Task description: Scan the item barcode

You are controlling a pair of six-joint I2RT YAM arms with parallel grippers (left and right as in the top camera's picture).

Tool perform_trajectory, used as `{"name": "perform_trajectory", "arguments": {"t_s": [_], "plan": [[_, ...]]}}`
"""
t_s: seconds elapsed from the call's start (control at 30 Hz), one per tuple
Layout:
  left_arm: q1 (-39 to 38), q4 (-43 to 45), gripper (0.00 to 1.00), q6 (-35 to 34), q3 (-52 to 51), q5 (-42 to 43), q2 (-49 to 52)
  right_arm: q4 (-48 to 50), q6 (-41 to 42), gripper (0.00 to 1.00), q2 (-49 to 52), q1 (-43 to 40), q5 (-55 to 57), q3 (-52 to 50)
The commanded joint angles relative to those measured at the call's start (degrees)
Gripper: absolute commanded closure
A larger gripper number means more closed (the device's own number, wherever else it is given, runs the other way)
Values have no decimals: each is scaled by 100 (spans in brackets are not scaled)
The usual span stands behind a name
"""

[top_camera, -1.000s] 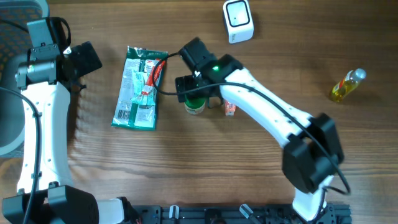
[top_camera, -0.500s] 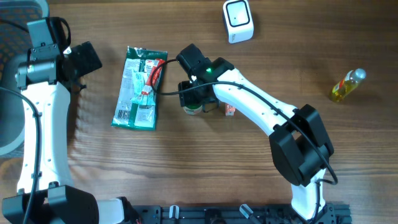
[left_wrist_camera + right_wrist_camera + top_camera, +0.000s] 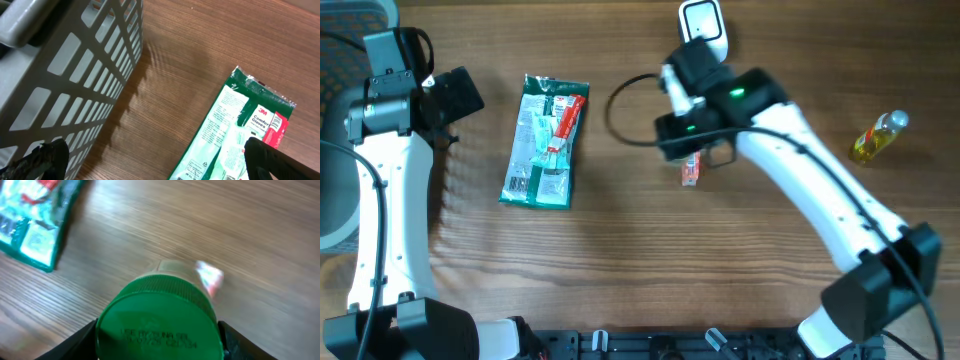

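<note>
Right tool [image 3: 160, 342] clamps the green-lidded jar [image 3: 159, 317].

Wooden table [image 3: 650, 280]. Green glove packet [image 3: 546, 141] lies flat left of centre, long side front to back, with a red label at the far end that reads "Comfort Gloves". Small red-and-white packet [image 3: 691, 171] sits near mid-table, well right of the gloves; too small to read, maybe a sachet. Yellow bottle [image 3: 878, 137] stands upright far right, well apart from the rest. Grey slotted basket [image 3: 65, 75] stands at the left edge, near the glove packet, not touching it.
</note>
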Motion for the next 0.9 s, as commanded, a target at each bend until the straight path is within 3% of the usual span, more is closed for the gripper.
{"name": "perform_trajectory", "arguments": {"t_s": [0.0,0.23,0.3,0.4,0.43,0.5,0.53,0.63,0.73,0.87], "plan": [[52,17,0,-55,72,-50,-72,-138,-503,33,-192,-675,125,24],[52,17,0,-55,72,-50,-72,354,-549,33,-173,-1554,122,-1154],[52,17,0,-55,72,-50,-72,638,-909,33,-173,-1567,127,-1626],[52,17,0,-55,72,-52,-72,850,-2092,18,-173,-1567,129,-2017],[52,17,0,-55,72,-50,-72,863,-2343,0,-173,-1567,195,-2020],[52,17,0,-55,72,-50,-72,1069,-2345,0,-173,-1567,391,-2020],[52,20,0,-55,72,-50,-72,1189,-2122,0,-173,-1567,575,-2011],[52,17,0,-55,72,-50,-72,922,103,0,-175,-1567,695,-1853],[52,15,0,-55,72,-50,-72,896,1620,0,-175,-1567,313,-1838],[52,15,0,-55,72,-50,-72,933,2361,0,-269,-1567,313,-1770]]}}
